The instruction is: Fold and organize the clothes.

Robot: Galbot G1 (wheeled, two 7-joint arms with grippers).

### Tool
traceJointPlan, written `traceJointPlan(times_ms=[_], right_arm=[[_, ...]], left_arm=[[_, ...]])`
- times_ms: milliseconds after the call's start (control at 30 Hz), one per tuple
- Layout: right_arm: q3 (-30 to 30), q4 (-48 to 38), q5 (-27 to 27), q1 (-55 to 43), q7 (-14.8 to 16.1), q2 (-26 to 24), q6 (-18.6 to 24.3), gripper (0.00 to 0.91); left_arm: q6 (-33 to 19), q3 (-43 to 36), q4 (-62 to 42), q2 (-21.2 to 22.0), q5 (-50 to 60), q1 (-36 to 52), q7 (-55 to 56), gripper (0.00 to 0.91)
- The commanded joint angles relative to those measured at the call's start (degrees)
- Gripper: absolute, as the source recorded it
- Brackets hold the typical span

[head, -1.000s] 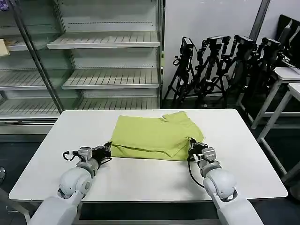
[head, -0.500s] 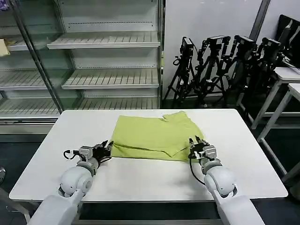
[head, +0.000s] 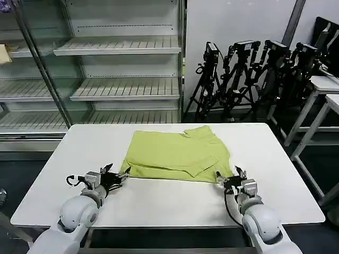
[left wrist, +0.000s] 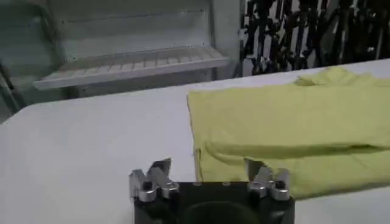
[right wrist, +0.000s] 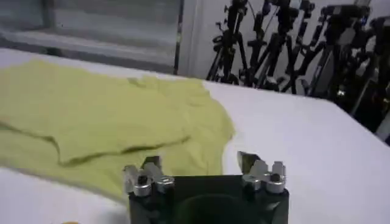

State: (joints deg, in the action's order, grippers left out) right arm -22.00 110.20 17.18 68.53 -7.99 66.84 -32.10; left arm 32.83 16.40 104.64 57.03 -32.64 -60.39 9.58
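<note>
The lime-green T-shirt (head: 177, 152) lay folded into a wide rectangle, its long axis running across the white tabletop (head: 275, 164) from the left gripper's side toward the right one, with a crumpled sleeve and collar end bunched at the far corner on the right gripper's side. Its near folded edge sat right by both grippers. The left gripper (head: 115, 175) rested low over the tabletop at the shirt's near left corner, fingers spread and holding nothing — in the left wrist view one fingertip overlapped the fabric's edge, though contact could not be told. The right gripper (head: 231, 178) sat at the near right corner, likewise spread and empty, one finger over the cloth's edge. Nothing lay on the bare tabletop between the grippers and the shirt. Beyond the far edge stood bare metal shelving (head: 119, 69) behind a glass door, and past the right gripper's side a cluster of black tripods (head: 254, 74) stood against a white wall — a second table (head: 324, 84) beside them.
</note>
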Motion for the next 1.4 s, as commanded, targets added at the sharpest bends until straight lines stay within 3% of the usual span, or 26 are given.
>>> traceJointPlan(times_ms=[33, 567, 767, 1133, 1267, 1400], right_arm=[[-1.2, 1.64, -0.19, 4.03, -0.48, -0.35, -0.14, 0.0], [-0.87, -0.62, 1.38, 2.35, -0.24, -0.28, -0.91, 0.0], [-1.33, 5.92, -0.27, 7.41, 0.07, -0.92, -0.48, 0.0], [-4.11, 15.73, -5.14, 22.65, 1.66, -2.63, 3.17, 0.0], [-3.73, 16.53, -6.98, 25.15, 1.75, -2.36, 6.99, 0.0], [-3.18, 17.27, -7.82, 26.19, 1.72, -1.81, 7.89, 0.0]], left_arm=[[0.27, 0.32, -1.03, -0.82, 0.43, -1.87, -1.03, 0.01], [0.28, 0.36, -1.5, -0.72, -1.45, -2.38, -1.78, 0.01], [0.22, 0.72, 0.14, -0.58, -0.93, -3.83, -1.53, 0.01], [0.24, 5.75, 18.52, -1.89, 1.11, -22.57, 2.97, 0.01], [0.19, 9.81, 21.26, -2.92, 1.28, -29.13, 3.12, 0.01], [-1.53, 15.04, 22.99, -3.58, -0.06, -35.68, 2.49, 0.01]])
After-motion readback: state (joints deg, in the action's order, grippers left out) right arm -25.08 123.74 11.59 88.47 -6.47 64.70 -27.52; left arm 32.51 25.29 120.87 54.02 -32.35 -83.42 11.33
